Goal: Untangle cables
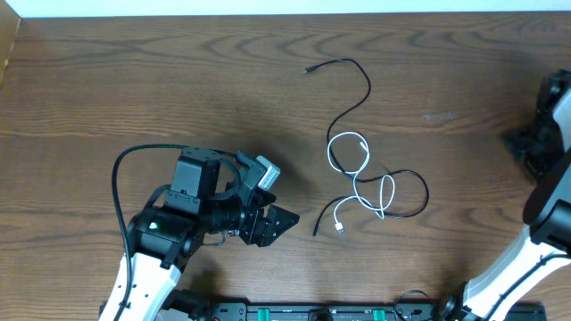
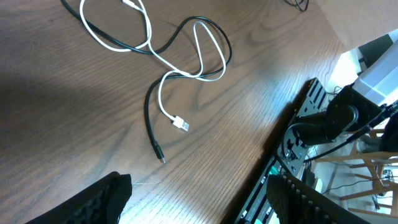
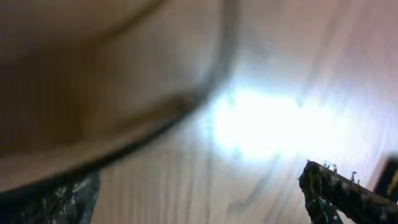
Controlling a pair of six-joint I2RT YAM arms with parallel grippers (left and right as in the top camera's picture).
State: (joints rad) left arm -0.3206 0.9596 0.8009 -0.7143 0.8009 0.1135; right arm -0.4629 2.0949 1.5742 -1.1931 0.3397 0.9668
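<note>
Lying on the brown wooden counter, right of centre in the overhead view, the two thin cables are seen loosely tangled. The white cable is curled into two loops, and the black cable is crossed over and under it at several points. One long stretch of the black cable is drawn away in an S-curve towards the far edge of the counter, where its small plug is seen lying alone. Its other end is laid just beside the flat white plug at the near side of the tangle.

The left tool is held well above the counter, pointed towards these two near plugs, and no contact is made. Its fingers are spread wide, and nothing is gripped between them.

The right tool is being moved at the right edge of the counter, well apart from the cables. In its own badly blurred wrist view its fingers are seen spread fully apart, with nothing held. A dark curved line is crossed through that view; what it is cannot be told.
</note>
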